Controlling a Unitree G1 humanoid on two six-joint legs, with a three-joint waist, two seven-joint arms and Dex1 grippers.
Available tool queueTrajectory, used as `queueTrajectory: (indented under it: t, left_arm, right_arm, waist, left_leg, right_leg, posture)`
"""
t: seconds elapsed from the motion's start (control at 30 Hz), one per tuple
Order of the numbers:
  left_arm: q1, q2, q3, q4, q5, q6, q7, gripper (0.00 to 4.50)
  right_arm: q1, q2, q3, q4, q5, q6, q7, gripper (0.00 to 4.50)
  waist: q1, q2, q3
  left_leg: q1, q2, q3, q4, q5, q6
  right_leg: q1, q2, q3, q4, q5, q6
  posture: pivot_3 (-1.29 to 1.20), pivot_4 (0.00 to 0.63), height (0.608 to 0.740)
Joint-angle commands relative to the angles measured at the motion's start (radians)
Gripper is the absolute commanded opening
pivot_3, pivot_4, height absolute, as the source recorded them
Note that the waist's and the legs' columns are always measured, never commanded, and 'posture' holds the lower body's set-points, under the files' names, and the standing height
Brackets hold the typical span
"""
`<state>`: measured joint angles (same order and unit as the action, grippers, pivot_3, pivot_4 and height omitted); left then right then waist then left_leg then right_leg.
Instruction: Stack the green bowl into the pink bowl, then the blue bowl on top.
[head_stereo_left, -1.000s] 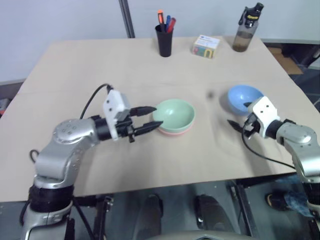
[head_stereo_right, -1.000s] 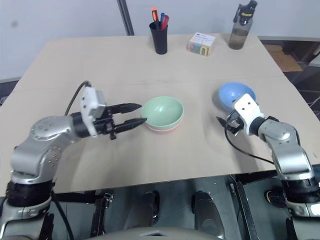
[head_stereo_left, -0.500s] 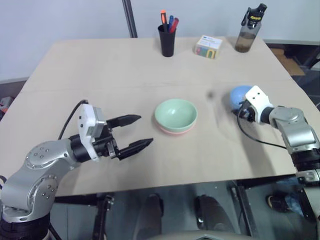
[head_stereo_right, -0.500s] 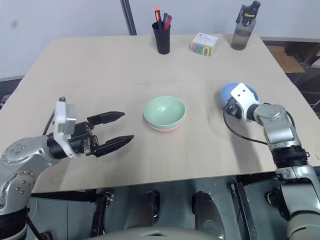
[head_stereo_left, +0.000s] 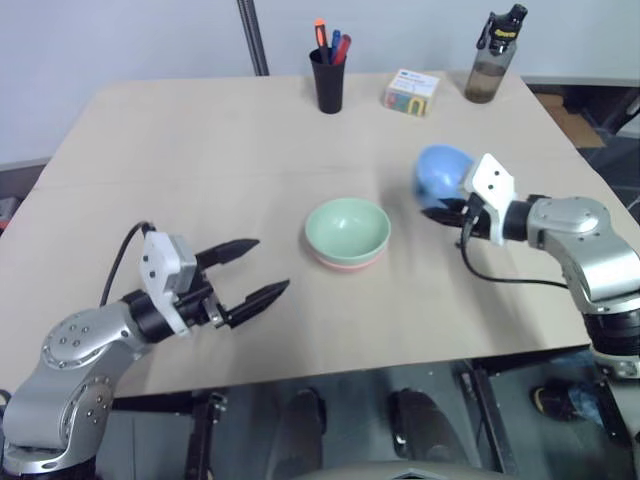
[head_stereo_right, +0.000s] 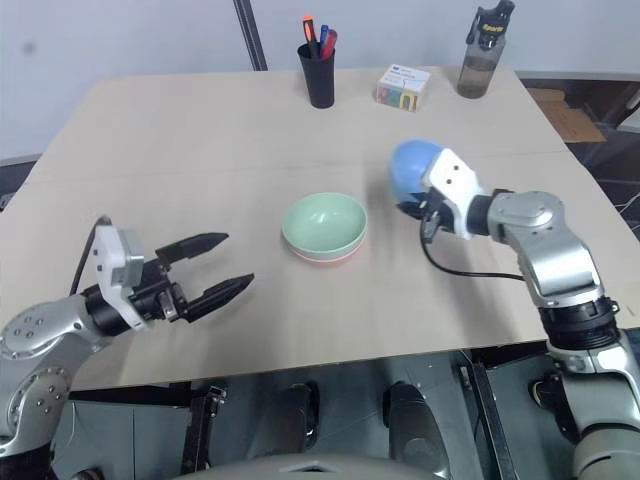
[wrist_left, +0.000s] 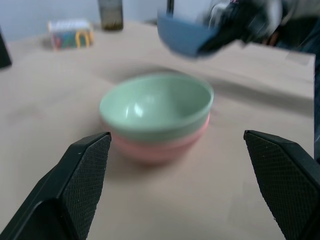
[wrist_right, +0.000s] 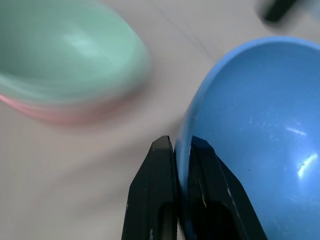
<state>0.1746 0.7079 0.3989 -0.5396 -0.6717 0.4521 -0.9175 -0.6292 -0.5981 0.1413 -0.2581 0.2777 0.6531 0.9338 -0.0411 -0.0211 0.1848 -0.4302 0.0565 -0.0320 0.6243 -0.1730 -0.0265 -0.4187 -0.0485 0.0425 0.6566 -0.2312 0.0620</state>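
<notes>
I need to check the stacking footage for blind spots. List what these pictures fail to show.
- Pink bowl: in every view the green bowl nested in it covers its inside.
- Blue bowl: far rim cut off by the right wrist view's edge; blurred in the left wrist view.
- Small box: print too small to read.

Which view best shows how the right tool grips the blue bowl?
The right wrist view: both fingers pinch the blue bowl at its rim. The eye views show it lifted beside the green bowl; the left wrist view shows it blurred.
</notes>
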Motion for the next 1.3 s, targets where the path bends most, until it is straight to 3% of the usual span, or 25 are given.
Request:
queueTrajectory:
  t: [0.03, 0.17, 0.37, 0.43, 0.47, 0.8, 1.1, 1.3]
  left_arm:
    - [0.026, 0.025, 0.057, -0.019, -0.054, 0.004, -0.032, 4.50]
    - [0.056, 0.032, 0.103, -0.040, -0.112, 0.022, -0.034, 4.50]
    - [0.078, 0.038, 0.123, -0.080, -0.148, 0.029, -0.019, 4.50]
    - [0.083, 0.038, 0.118, -0.094, -0.129, 0.016, -0.012, 4.50]
    - [0.082, 0.034, 0.109, -0.097, -0.103, 0.004, 0.002, 4.50]
    - [0.042, -0.087, 0.025, -0.074, 0.008, -0.095, 0.120, 4.50]
    - [-0.014, -0.114, -0.031, -0.018, 0.026, -0.163, 0.095, 4.50]
    - [0.069, -0.099, 0.022, 0.016, 0.030, -0.213, 0.031, 4.50]
  right_arm:
    - [-0.066, 0.033, 0.053, -0.082, 0.041, 0.044, 0.013, 0.05]
    - [-0.127, 0.124, 0.147, -0.010, 0.008, 0.007, -0.007, 0.05]
    - [-0.137, 0.138, 0.184, 0.065, -0.025, -0.051, 0.014, 2.35]
    - [-0.131, 0.133, 0.165, 0.051, -0.018, -0.048, 0.009, 2.85]
    - [-0.121, 0.126, 0.149, 0.038, -0.014, -0.050, 0.004, 3.30]
    - [0.102, -0.003, -0.086, -0.116, 0.118, -0.072, 0.021, 3.30]
    - [0.228, -0.067, -0.178, -0.131, 0.115, -0.142, -0.001, 3.30]
    - [0.406, -0.133, -0.337, -0.089, 0.190, -0.234, 0.094, 3.30]
  waist:
    - [0.001, 0.000, 0.000]
    - [0.002, 0.000, 0.000]
    - [0.006, 0.000, 0.000]
    - [0.005, 0.000, 0.000]
    - [0.004, 0.000, 0.000]
    - [0.009, -0.001, 0.000]
    - [0.005, -0.001, 0.000]
    - [0.008, -0.001, -0.001]
  left_leg:
    - [0.000, 0.000, 0.000, 0.000, 0.000, 0.000]
    - [-0.001, 0.000, 0.000, 0.000, 0.000, 0.000]
    - [-0.002, 0.000, 0.000, -0.001, 0.000, 0.000]
    - [-0.002, 0.000, 0.001, -0.001, 0.000, 0.000]
    - [-0.002, 0.000, 0.001, -0.001, 0.000, 0.000]
    - [-0.002, 0.000, 0.001, -0.002, 0.000, 0.000]
    - [-0.001, 0.000, 0.001, -0.002, 0.000, 0.000]
    - [-0.002, 0.000, 0.002, -0.003, 0.000, 0.000]
  right_leg:
    - [0.000, 0.000, 0.000, 0.000, 0.000, 0.000]
    - [-0.001, -0.001, -0.001, 0.000, 0.000, 0.000]
    - [-0.002, -0.001, -0.001, -0.001, 0.001, -0.003]
    - [-0.002, -0.001, 0.000, -0.001, 0.001, -0.003]
    - [-0.002, -0.001, 0.000, -0.001, 0.001, -0.003]
    - [-0.002, -0.001, 0.000, -0.002, 0.001, -0.001]
    - [-0.002, 0.000, 0.001, -0.002, 0.000, 0.000]
    - [-0.001, -0.001, 0.001, -0.005, 0.000, 0.000]
  posture:
    - [0.00, 0.150, 0.740]
    - [0.00, 0.150, 0.740]
    - [0.00, 0.150, 0.740]
    - [0.00, 0.150, 0.740]
    - [0.00, 0.150, 0.740]
    - [0.00, 0.150, 0.740]
    - [0.00, 0.150, 0.740]
    - [0.00, 0.150, 0.740]
